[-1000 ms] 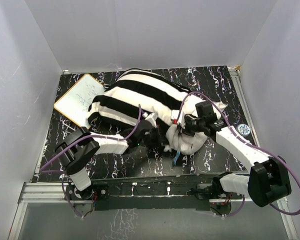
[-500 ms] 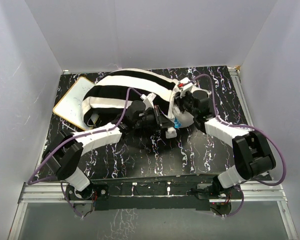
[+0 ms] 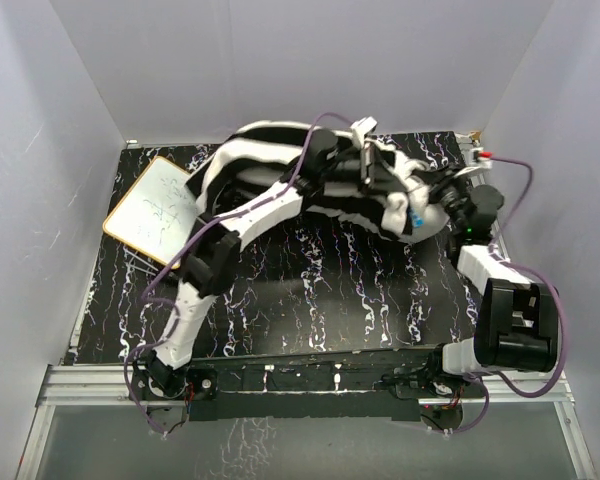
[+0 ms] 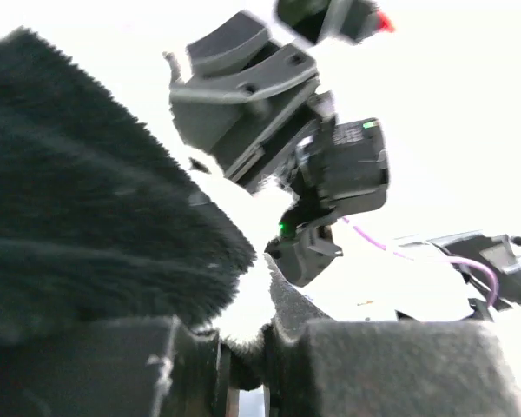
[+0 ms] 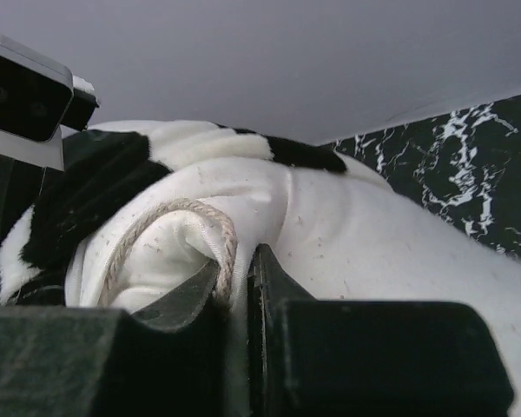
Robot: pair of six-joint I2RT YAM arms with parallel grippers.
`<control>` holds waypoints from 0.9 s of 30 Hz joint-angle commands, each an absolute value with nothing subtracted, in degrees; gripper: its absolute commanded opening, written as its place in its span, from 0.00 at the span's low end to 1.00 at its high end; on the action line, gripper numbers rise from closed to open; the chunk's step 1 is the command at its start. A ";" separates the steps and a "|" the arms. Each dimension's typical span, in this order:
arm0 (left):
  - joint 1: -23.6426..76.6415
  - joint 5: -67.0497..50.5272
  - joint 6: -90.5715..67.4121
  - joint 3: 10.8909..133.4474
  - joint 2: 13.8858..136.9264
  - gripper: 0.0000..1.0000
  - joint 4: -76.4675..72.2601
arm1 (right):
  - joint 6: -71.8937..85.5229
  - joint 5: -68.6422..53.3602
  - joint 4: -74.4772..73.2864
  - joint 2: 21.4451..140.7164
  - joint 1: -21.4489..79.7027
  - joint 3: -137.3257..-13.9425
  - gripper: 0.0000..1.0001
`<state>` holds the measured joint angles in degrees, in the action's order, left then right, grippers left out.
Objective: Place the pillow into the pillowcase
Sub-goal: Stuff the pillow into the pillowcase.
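Left gripper (image 4: 243,365) nearly closed, with a fold of the fuzzy black and white pillowcase (image 4: 95,226) pinched between the fingers. Right gripper (image 5: 239,304) nearly closed too, nipping the white pillow (image 5: 356,243) by its corded edge. Both close together over the far right part of the worktop (image 3: 320,290). Pillow mostly wrapped in the pillowcase, white end showing toward the right gripper. Whiteboard (image 3: 155,205) flat at far left, just beside the striped cloth

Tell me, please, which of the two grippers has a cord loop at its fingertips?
The right gripper: a beige cord loop sits at its shut fingertips on the white pillow. The left gripper pinches only striped pillowcase.
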<state>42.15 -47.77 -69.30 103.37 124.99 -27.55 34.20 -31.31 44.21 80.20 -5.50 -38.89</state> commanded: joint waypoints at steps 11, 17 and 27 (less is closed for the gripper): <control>42.32 -57.16 -77.01 109.00 125.74 0.00 -41.30 | 23.48 -41.51 28.05 73.33 -6.01 -51.29 0.08; 32.13 -56.10 -65.49 64.64 101.89 0.00 -35.01 | -0.92 -30.09 15.88 74.63 15.77 -47.06 0.08; 29.72 -39.12 -47.16 40.17 75.42 0.37 -4.39 | -12.63 -25.99 11.05 81.17 33.49 -47.23 0.08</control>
<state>28.10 -43.77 -52.31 43.55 86.72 -11.55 -6.76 -26.72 10.31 79.59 31.48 -45.87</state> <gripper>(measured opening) 0.327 0.125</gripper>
